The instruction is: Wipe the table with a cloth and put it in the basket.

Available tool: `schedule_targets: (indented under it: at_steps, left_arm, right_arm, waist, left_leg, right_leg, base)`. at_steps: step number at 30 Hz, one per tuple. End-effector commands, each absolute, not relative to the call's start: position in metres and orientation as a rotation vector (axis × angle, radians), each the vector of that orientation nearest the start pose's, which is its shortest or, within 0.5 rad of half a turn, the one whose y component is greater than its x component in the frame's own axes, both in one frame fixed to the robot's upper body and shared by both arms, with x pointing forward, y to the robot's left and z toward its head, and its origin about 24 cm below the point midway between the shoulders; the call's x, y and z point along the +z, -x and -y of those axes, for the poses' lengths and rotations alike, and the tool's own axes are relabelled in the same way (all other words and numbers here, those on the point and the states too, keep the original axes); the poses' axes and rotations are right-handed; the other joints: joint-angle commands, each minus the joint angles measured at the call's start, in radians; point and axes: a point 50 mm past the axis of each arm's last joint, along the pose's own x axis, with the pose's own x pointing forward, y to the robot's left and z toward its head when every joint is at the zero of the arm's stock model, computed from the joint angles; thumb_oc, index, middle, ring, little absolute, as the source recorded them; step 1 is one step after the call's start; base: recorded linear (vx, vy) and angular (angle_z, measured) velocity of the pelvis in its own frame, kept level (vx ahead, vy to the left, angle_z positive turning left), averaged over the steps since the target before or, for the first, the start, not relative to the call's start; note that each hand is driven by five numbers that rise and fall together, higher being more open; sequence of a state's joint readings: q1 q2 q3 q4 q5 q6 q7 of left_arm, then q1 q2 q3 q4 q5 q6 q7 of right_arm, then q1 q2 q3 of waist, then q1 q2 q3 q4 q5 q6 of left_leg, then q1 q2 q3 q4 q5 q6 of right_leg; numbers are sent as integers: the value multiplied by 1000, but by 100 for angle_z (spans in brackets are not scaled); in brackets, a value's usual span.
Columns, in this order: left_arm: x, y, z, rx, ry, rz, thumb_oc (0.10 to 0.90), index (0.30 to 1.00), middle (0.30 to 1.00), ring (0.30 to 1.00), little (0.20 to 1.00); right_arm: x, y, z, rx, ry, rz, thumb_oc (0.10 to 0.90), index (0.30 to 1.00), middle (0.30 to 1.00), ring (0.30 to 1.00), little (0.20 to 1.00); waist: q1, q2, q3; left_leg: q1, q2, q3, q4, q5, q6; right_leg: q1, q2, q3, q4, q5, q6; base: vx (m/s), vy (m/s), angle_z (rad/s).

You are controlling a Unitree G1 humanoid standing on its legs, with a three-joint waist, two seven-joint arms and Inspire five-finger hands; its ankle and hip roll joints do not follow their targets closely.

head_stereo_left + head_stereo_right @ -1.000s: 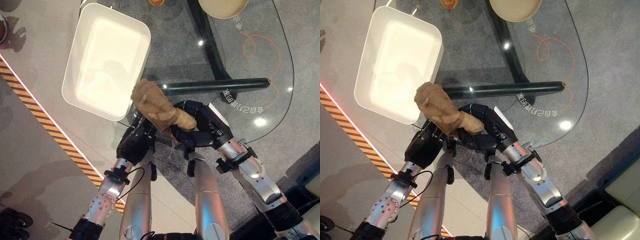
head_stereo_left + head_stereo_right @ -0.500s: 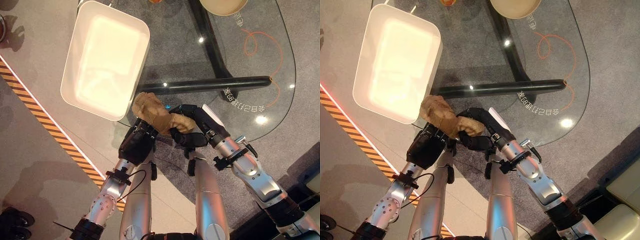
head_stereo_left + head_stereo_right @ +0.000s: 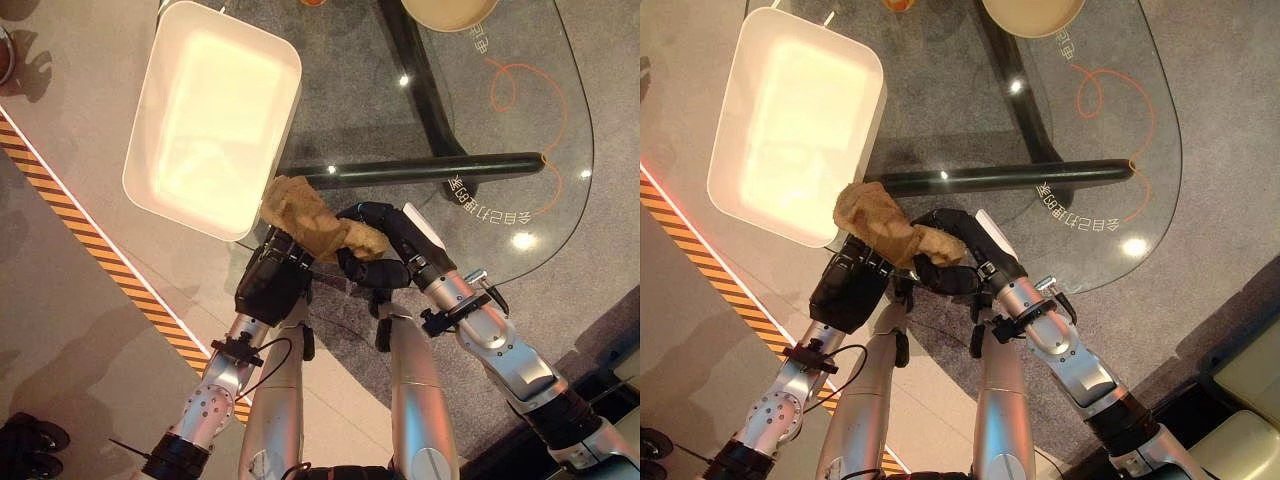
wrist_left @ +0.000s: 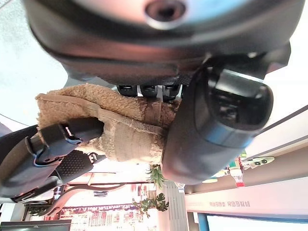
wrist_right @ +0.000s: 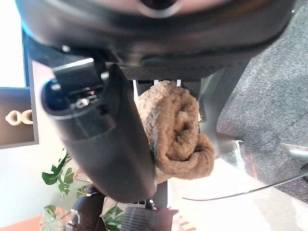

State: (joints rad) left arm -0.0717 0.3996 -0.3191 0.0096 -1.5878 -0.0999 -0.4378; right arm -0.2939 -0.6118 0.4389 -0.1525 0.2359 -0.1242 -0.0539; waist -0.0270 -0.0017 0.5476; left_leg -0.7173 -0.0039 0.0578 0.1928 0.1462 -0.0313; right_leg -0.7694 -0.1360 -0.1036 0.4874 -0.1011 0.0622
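Presently, the brown cloth [image 3: 312, 222] is held in the right hand just off the near right corner of the white basket [image 3: 160, 190], at the near edge of the glass table [image 3: 560, 200]. It is bunched and rolled, its upper end spreading toward the basket's near rim without visibly resting inside it; whether it touches the rim cannot be told.

The left hand [image 3: 272, 282] sits directly below the cloth, just nearer than the basket's corner. In the left wrist view its thumb and fingers [image 4: 144, 90] are spread open at the cloth [image 4: 115, 130], not gripping it. The right hand [image 3: 385, 255] lies to the right of the basket's corner, beside the left hand. Its fingers are curled over the rolled end of the cloth; the right wrist view shows that roll [image 5: 178, 130] clamped between the thumb and the fingers. The left wrist view also shows the right hand's fingers [image 4: 57, 154] wrapped on the cloth from the other side.

The basket stands on the table's left end, overhanging the edge. To the right of the basket, at the table's far side, stands a tan bowl [image 3: 450, 12]. A yellow-and-black striped line [image 3: 90, 255] runs along the floor, left of the basket.
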Motion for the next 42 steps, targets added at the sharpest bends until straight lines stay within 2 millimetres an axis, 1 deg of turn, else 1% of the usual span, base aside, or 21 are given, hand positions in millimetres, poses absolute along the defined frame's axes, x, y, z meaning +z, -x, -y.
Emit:
schedule_targets:
  at_steps: [1,2,6,14,19,23,25,26,28,32,36,42]
  left_arm:
    - [115,-240,-130,-831,1212,323,800,900,900,900,900]
    - [114,-240,-129,-829,1212,324,800,900,900,900,900]
    - [112,-240,-129,-829,1211,330,800,900,900,900,900]
    - [112,-240,-126,-836,1209,335,800,900,900,900,900]
    - [114,-240,-125,-840,1209,344,800,900,900,900,900]
    - [115,-240,-126,-842,1207,349,800,900,900,900,900]
    - [115,-240,-127,-844,1202,350,800,900,900,900,900]
    - [115,-240,-127,-845,1202,350,800,900,900,900,900]
    - [117,-240,-128,-849,1193,349,800,900,900,900,900]
    - [120,-241,-130,-855,1178,343,800,900,900,900,900]
    - [122,-242,-128,-852,1173,345,800,900,900,900,900]
    - [124,-241,-128,-846,1165,345,800,900,900,900,900]
  right_arm:
    - [164,-256,122,467,179,590,100,300,300,300,200]
    - [163,-256,122,457,149,589,100,300,300,300,200]
    - [162,-255,122,465,135,583,100,300,300,300,200]
    - [159,-253,117,523,84,548,100,300,300,300,200]
    - [155,-253,112,559,117,525,100,300,300,300,200]
    - [153,-252,107,614,202,514,100,300,300,300,200]
    - [152,-249,103,685,288,509,100,300,300,300,200]
    - [151,-249,102,700,304,507,100,300,300,300,200]
    - [151,-244,97,793,402,500,100,300,300,300,200]
    - [152,-241,92,877,485,493,100,300,300,300,200]
    - [155,-239,89,904,546,506,100,300,300,300,200]
    - [158,-239,90,858,604,546,100,300,300,300,200]
  waist:
    - [2,10,-28]
    - [1,11,-28]
    - [-1,12,-28]
    - [-4,14,-28]
    - [-5,19,-28]
    - [-4,21,-28]
    - [-2,21,-28]
    - [-2,20,-28]
    - [0,17,-28]
    - [5,11,-28]
    - [6,7,-28]
    - [5,5,-28]
  left_leg:
    - [0,-50,94,143,-164,23]
    - [2,-50,94,140,-164,23]
    - [4,-50,93,136,-163,23]
    - [1,-50,95,133,-158,22]
    - [0,-50,96,131,-156,21]
    - [-2,-51,94,129,-153,20]
    - [-4,-52,91,130,-153,21]
    - [-4,-53,90,130,-153,21]
    - [-9,-54,87,131,-152,20]
    - [-15,-54,82,136,-151,19]
    - [-24,-53,80,138,-149,19]
    - [-31,-54,78,140,-148,19]
  right_leg:
    - [39,67,-54,-199,149,13]
    - [41,69,-53,-201,149,13]
    - [41,70,-52,-202,148,12]
    - [36,73,-51,-205,149,9]
    - [35,74,-48,-204,149,7]
    - [33,75,-47,-204,148,6]
    - [32,76,-47,-204,147,6]
    - [32,76,-47,-204,147,6]
    - [30,75,-49,-205,148,7]
    - [27,74,-53,-202,149,8]
    - [17,76,-52,-199,150,8]
    - [10,78,-50,-197,152,9]
  base:
    - [0,0,0]
    - [0,0,0]
    - [0,0,0]
    - [0,0,0]
    - [0,0,0]
    - [0,0,0]
    - [0,0,0]
    - [0,0,0]
    - [-3,-16,0]
    - [-1,-28,1]
    - [0,-12,2]
    - [0,0,0]
